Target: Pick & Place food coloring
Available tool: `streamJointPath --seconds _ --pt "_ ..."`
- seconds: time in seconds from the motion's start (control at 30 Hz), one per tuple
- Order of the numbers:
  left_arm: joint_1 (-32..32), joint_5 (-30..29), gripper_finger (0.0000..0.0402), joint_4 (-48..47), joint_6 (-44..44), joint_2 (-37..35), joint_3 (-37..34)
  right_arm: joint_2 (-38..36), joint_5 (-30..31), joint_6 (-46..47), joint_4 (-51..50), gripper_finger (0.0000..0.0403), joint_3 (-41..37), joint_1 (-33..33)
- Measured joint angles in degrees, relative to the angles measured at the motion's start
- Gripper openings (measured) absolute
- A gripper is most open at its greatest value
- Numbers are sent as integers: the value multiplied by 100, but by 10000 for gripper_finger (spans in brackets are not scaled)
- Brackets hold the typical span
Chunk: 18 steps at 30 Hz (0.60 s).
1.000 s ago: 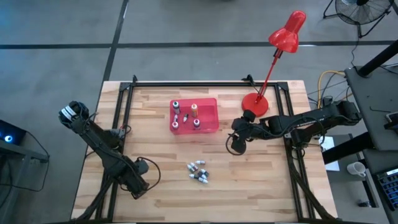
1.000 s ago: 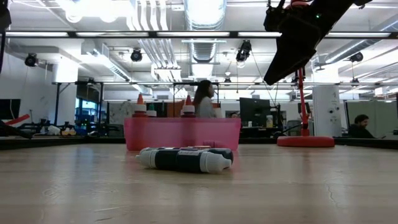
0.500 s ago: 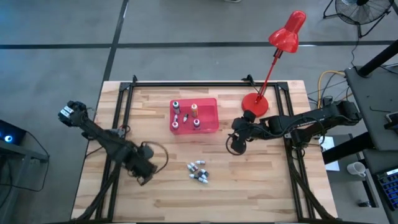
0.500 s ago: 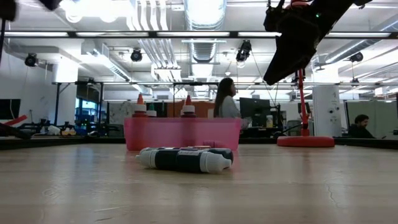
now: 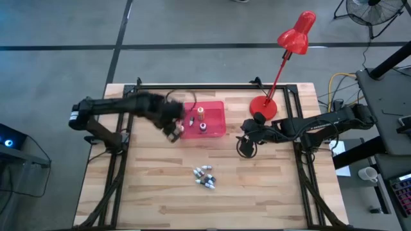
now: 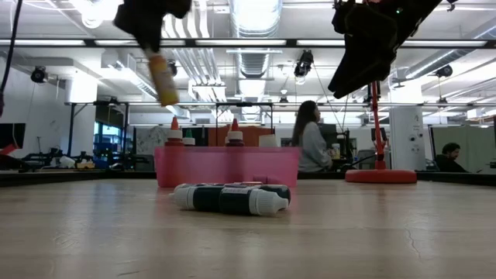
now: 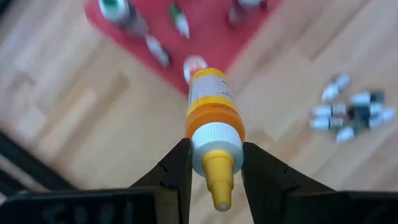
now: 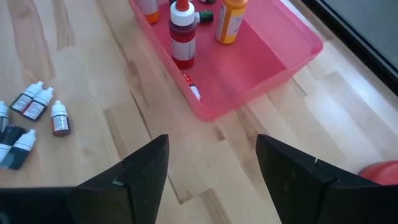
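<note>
1. Left gripper (image 7: 211, 163) clamps an orange, yellow-capped bottle (image 7: 209, 111), airborne at the red tray's (image 5: 217, 106) left edge; blurred from above.
2. Right gripper (image 8: 211, 163) empty, jaws apart, right of the tray.
3. Loose bottles (image 5: 205, 177) clustered on the table (image 5: 270, 192); caps white.

One red tray (image 5: 215, 131) on the desk (image 5: 160, 199), four bottles standing in it (image 5: 200, 114). About six small bottles (image 5: 205, 177) lie loose below the tray. One bottle (image 7: 210, 118) held aloft. One red lamp (image 5: 282, 58).
</note>
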Motion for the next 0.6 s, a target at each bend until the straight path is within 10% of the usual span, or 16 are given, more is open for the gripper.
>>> streamJointPath --seconds 0.6 --pt "1400 47 88 63 2748 2206 1016 11 63 230 4 233 0 0"
